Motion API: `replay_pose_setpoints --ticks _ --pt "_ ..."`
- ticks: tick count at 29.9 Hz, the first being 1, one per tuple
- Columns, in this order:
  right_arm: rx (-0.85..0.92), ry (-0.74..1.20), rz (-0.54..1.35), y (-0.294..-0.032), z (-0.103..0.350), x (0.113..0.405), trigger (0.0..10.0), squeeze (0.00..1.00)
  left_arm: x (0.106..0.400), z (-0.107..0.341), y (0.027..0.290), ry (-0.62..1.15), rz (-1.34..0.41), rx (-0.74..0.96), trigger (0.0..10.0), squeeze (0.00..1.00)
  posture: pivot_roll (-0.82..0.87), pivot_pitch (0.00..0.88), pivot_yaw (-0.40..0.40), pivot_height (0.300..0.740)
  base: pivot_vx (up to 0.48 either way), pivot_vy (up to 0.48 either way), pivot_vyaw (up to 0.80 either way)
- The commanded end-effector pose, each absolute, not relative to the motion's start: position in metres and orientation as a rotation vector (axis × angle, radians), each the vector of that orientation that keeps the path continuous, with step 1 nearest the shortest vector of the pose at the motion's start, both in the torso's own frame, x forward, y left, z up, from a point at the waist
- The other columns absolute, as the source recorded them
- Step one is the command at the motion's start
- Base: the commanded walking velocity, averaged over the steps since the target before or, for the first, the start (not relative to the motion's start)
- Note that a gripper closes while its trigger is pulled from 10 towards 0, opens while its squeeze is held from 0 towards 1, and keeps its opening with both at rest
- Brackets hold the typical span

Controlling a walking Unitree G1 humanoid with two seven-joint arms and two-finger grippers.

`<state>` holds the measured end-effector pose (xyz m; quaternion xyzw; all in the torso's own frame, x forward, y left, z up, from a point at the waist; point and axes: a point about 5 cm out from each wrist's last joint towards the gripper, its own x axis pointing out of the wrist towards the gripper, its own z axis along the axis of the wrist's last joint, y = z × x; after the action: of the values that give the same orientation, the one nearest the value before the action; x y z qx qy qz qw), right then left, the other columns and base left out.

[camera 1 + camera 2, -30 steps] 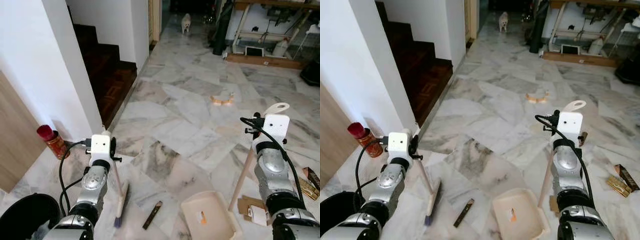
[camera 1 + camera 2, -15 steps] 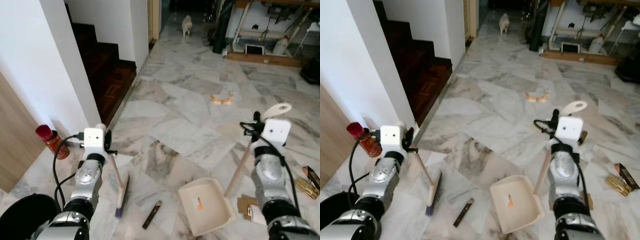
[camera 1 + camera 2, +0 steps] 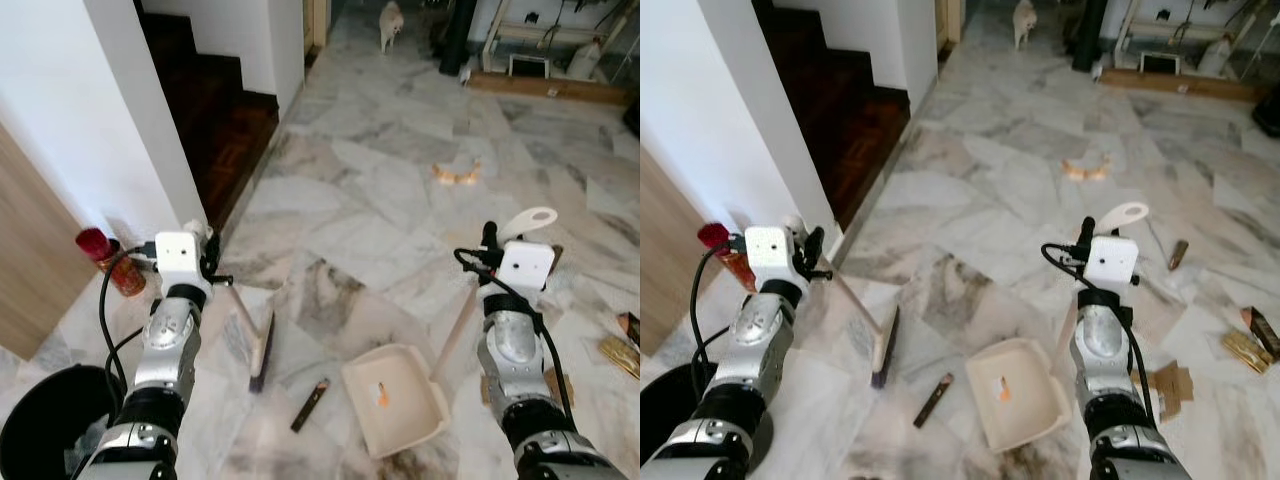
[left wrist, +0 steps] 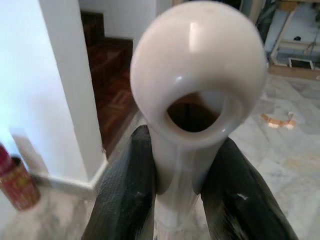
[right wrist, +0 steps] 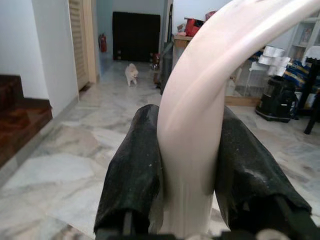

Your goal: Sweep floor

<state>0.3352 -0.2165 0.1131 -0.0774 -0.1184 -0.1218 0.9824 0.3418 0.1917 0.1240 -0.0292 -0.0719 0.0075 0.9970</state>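
Between grippers — dustpan (image 3: pixel 393 398), broom (image 3: pixel 259 345).

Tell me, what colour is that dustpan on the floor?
The dustpan is cream, with a small orange scrap lying in it. It shows best in the left eye view.

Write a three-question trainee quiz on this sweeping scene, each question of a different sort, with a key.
1. True or false: the left hand is shut on the broom handle.
2. What lies on the floor between the broom head and the dustpan? A) a red can B) a dark stick-shaped piece of litter C) a cardboard scrap
3. Fill in: the right hand grips the handle of the ______.

Key: 1 true; 2 B, the dark litter; 3 dustpan.
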Motion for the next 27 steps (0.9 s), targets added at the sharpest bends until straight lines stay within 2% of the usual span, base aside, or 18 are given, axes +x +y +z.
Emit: replay_pose_setpoints --ticks 1,14,27 --pt "-0.196 -0.287 -0.239 -0.216 0.122 0.338 10.0 0.00 0.339 0.131 0.195 -0.167 0.020 -0.072 10.0 0.00 0.12 0.208 0.002 0.740 0.000 0.000 0.00" --pt "-0.236 -0.216 -0.320 -0.218 0.101 0.330 10.0 0.00 0.329 0.136 0.190 -0.130 -0.030 -0.097 10.0 0.00 0.17 0.220 0.006 0.740 0.000 0.000 0.00" --pt "-0.255 -0.188 -0.439 -0.214 0.084 0.318 10.0 0.00 0.309 0.146 0.211 -0.086 -0.048 -0.042 10.0 0.00 0.27 0.291 0.058 0.740 0.000 0.000 0.00"
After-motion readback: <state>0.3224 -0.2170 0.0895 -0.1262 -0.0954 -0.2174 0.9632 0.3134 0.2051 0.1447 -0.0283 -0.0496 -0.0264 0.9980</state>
